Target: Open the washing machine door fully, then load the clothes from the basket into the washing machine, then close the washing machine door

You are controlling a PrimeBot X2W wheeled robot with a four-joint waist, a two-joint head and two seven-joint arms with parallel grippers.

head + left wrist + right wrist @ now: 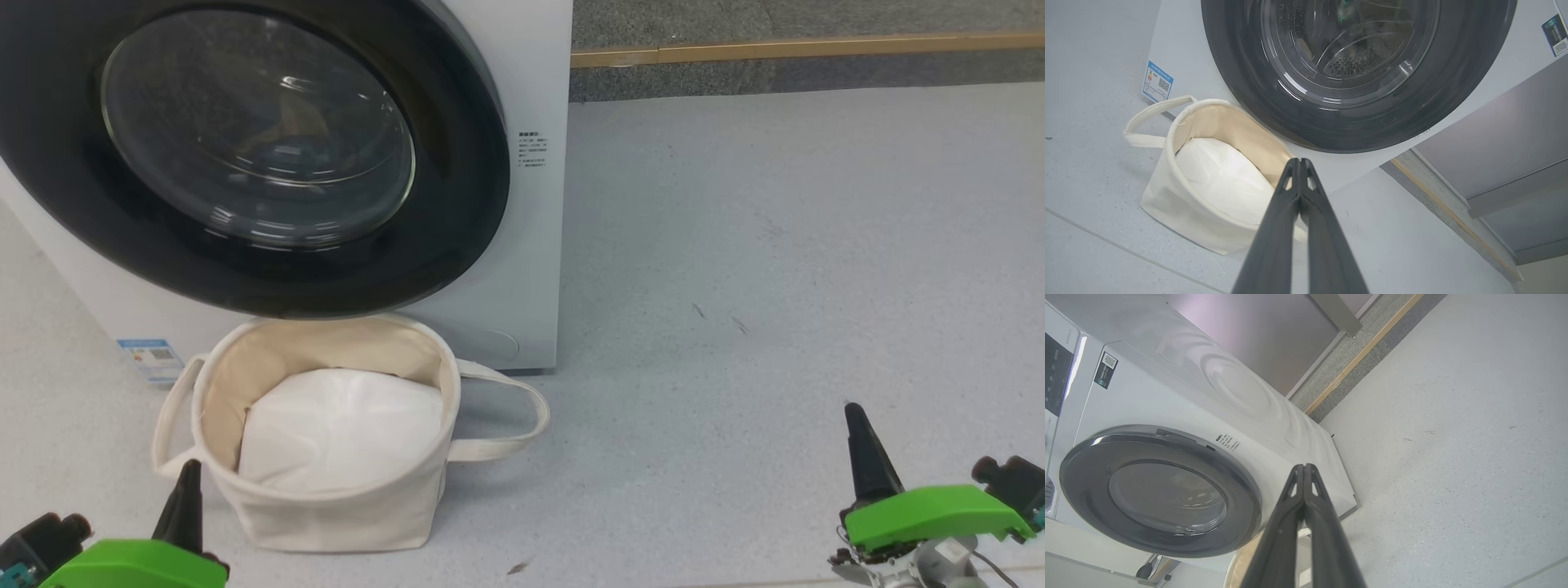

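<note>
Head view: basket (343, 514) just beyond the closed left end effector (190, 474)

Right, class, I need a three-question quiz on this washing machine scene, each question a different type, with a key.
1. True or false: the washing machine door is shut.
2. What lies in the basket? A) bear-print clothes B) a white pad C) nothing
3. Fill in: the left gripper and right gripper are both ____ and hold nothing.
Key: 1 true; 2 B; 3 shut.
</note>
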